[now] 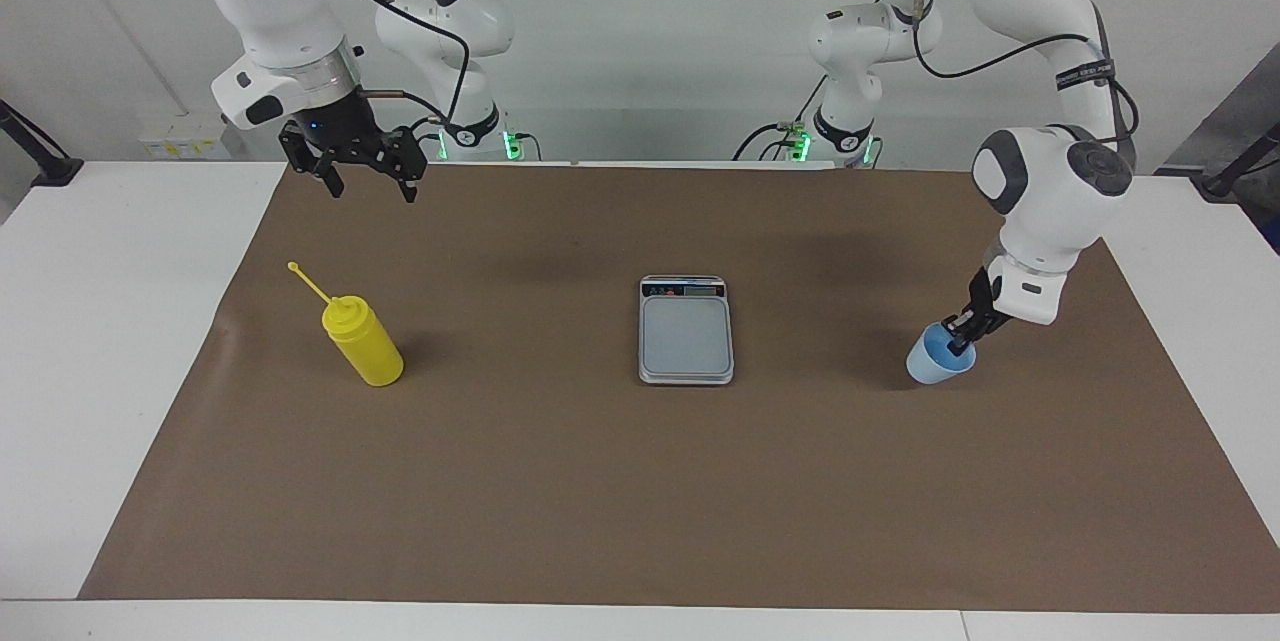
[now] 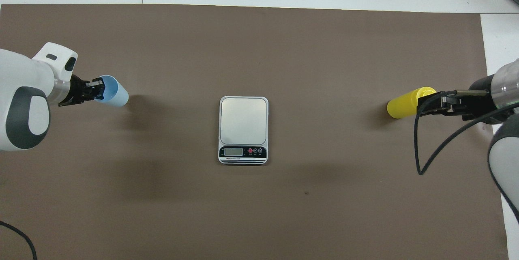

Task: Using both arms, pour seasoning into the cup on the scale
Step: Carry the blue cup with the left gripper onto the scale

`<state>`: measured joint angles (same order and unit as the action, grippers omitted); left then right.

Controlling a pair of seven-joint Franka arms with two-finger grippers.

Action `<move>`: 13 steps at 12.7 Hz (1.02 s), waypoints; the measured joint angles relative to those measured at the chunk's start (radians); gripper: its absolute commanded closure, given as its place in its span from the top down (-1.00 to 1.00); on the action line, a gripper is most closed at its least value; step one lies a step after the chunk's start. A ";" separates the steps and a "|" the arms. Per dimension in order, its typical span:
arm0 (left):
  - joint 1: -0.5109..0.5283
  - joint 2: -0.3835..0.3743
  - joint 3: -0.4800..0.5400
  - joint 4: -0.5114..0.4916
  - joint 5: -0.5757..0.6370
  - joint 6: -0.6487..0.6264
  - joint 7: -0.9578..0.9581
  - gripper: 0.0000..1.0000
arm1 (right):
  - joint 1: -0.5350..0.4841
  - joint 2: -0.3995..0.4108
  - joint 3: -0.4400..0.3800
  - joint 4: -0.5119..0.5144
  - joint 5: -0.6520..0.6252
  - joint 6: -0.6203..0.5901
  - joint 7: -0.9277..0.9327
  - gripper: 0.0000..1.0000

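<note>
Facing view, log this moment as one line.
left gripper: shut on small light-blue plastic cup rim, tilted | right gripper: open, raised | yellow squeeze bottle: untouched | scale: bare

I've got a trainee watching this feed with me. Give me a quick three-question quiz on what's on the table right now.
1. True or false: the cup stands on the scale.
2. Which gripper grips the cup: A) left B) right C) neither?
3. Fill in: the right gripper hangs open in the air, and the bottle standing on the mat is ____ by it.

Key:
1. False. The cup is tilted at the left arm's end of the table, apart from the scale.
2. A. The left gripper is shut on the cup's rim, one finger inside.
3. Untouched.
</note>
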<state>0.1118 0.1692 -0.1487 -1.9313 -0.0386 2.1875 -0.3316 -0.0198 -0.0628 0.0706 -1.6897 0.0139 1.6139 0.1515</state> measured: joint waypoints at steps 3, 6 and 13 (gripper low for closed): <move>-0.087 -0.018 -0.009 0.081 0.000 -0.120 -0.023 -1.00 | 0.000 0.000 0.000 0.000 0.000 0.000 0.000 1.00; -0.236 -0.027 -0.012 0.119 0.030 -0.167 -0.147 -1.00 | 0.000 0.000 0.000 0.000 0.000 0.000 0.000 1.00; -0.473 0.003 -0.014 0.118 0.042 -0.082 -0.273 -1.00 | 0.000 0.000 0.000 0.000 0.000 0.000 0.000 1.00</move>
<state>-0.3614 0.1722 -0.1625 -1.8128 0.0032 2.1053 -0.6049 -0.0202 -0.0629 0.0703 -1.6899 0.0140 1.6136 0.1515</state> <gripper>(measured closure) 0.965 0.000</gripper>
